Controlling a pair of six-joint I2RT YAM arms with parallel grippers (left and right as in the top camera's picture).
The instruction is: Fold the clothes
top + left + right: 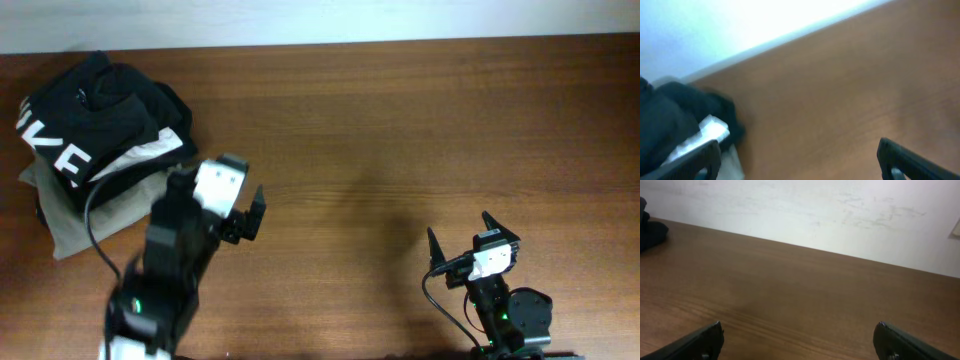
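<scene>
The dark greenish-black T-shirt point(105, 110) lies crumpled on top of a pile at the table's far left, with white lettering showing on its left side. It also shows in the left wrist view point(670, 115) and as a dark edge in the right wrist view point(650, 230). My left gripper point(217, 197) is open and empty, just right of the pile and not touching it; in its own view point(800, 160) the jaws are wide apart with the pile at the left and bare wood at the right. My right gripper point(460, 228) is open and empty near the front right, and its own view point(799, 340) shows the same.
Under the dark shirt lie a white folded shirt point(150, 150) point(710, 132) and a beige folded garment point(85, 225) point(732, 160). The brown wooden table point(400, 130) ends at a white wall point(815, 210) at the back.
</scene>
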